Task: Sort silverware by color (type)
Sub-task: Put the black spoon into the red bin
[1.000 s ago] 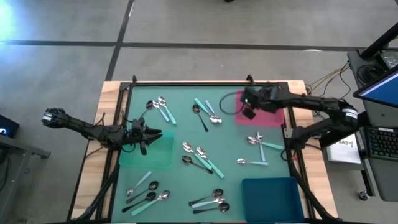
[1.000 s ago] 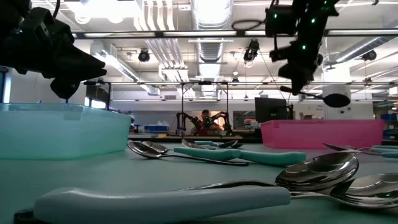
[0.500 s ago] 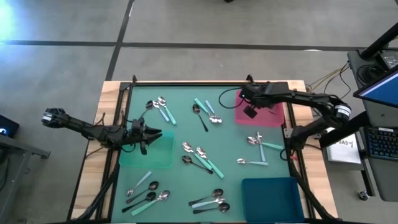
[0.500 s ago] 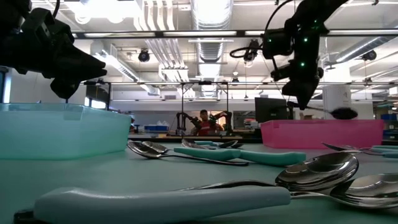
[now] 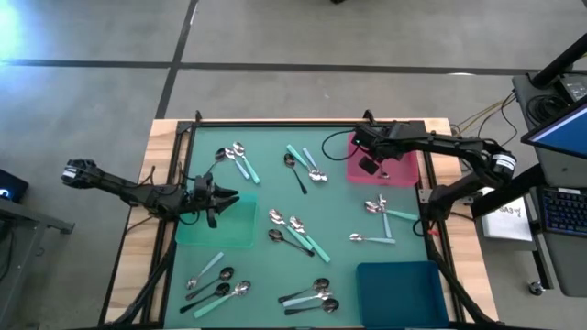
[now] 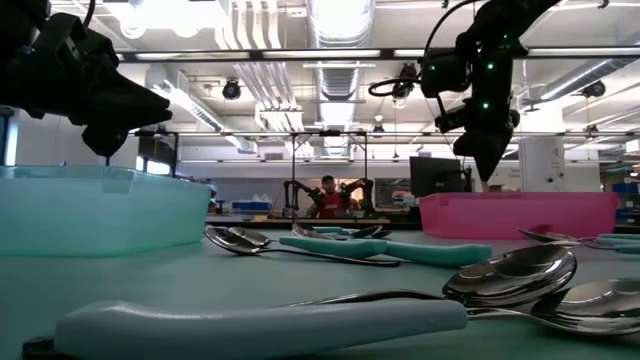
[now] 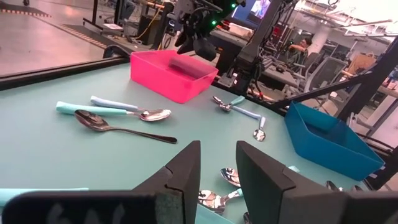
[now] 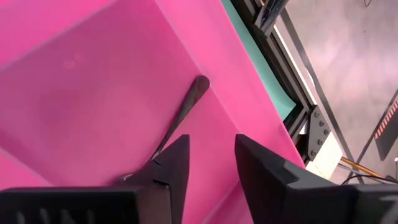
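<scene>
The silverware lies scattered on the green mat: spoons with teal and pale-blue handles, dark-handled ones, a middle cluster and near groups. My right gripper hangs open above the pink bin. A dark spoon lies on that bin's floor, below the fingers and clear of them. My left gripper hovers open over the far edge of the teal bin with nothing between its fingers.
A blue bin stands at the near right. More spoons lie at the right between the pink and blue bins. A black frame rail runs round the mat. A desk with a laptop stands off the right side.
My right gripper has come down a little over the pink bin and let go of the dark spoon it carried level. The spoon has dropped into the bin and now lies on its floor.
</scene>
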Available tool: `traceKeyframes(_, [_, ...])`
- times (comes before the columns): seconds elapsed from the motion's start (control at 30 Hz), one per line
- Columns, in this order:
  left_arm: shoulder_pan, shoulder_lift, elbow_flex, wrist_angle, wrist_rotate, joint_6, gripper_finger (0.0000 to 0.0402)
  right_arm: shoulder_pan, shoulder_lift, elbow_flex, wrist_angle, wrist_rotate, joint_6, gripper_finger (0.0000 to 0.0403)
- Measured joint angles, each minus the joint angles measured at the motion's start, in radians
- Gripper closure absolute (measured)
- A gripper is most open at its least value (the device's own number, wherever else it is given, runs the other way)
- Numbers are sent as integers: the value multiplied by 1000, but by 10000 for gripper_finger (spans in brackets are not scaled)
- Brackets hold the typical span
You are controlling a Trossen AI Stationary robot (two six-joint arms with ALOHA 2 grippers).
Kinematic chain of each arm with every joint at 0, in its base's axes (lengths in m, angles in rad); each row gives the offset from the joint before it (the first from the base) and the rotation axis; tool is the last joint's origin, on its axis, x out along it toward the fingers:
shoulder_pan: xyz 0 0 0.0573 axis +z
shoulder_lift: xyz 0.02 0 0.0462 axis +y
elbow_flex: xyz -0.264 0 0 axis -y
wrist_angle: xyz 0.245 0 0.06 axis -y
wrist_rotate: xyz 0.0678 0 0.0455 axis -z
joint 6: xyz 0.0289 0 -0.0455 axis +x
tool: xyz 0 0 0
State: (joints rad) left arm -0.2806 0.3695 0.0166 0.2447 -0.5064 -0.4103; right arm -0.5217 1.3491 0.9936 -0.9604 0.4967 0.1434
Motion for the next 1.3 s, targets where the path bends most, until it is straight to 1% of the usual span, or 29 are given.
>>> traceKeyframes(0.13, [0,10,0,0,0,1,315,2,-9,0,0,-10,15,264])
traceKeyframes(0.27, [0,25,0,-4,0,-3,315,15,-40,2,-3,-11,37,259])
traceKeyframes(0.4, [0,37,0,0,0,-44,315,41,-87,23,-3,-14,40,263])
traceKeyframes(0.53, [1,48,0,0,-5,-43,315,62,-129,60,0,-56,47,271])
traceKeyframes(0.63, [3,49,0,13,-11,-44,315,79,-147,87,0,-60,66,275])
traceKeyframes(0.73, [3,49,0,14,-12,-59,315,98,-151,110,0,-60,65,278])
traceKeyframes(0.83, [3,53,0,38,-7,-112,315,118,-150,131,-2,-60,60,276])
traceKeyframes(0.9, [4,57,0,72,-10,-122,315,132,-150,142,0,-60,54,274])
traceKeyframes(1.0, [4,58,0,145,-52,-127,315,150,-150,150,-2,-60,43,273])
traceKeyframes(1.07, [8,64,0,180,-61,-160,315,156,-150,150,-5,-61,39,274])
traceKeyframes(1.2, [11,74,0,179,-63,-237,315,155,-150,150,-10,-60,38,280])
traceKeyframes(1.3, [13,93,0,165,-70,-230,315,155,-150,149,-10,-60,30,283])
